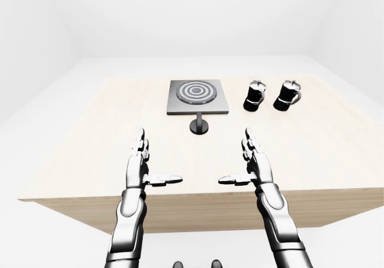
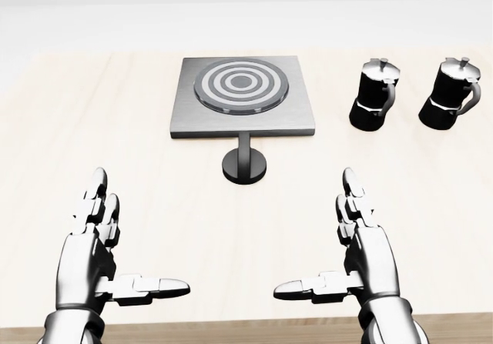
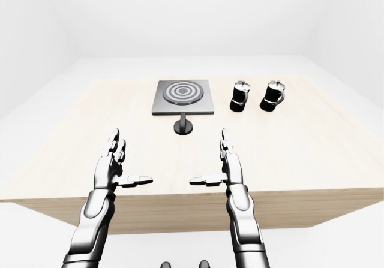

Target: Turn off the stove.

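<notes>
Bare white simulated room: wooden table (image 1: 90,136), stove (image 2: 240,98), two moka pots (image 2: 374,94).

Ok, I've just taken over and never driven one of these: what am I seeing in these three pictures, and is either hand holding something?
All three pictures come from cameras on the robot's head, looking out over its own arms. The head view is the close one; the two eye views are wider and nearly identical. The silver left hand and right hand hover open over the near edge of the wooden table, thumbs pointing toward each other, holding nothing. On the table lies the grey stove, a square plate with a ringed burner. Just below it in the head view stands its black knob. To the right are two black moka pots, side by side and apart. Neither hand touches anything.
</notes>
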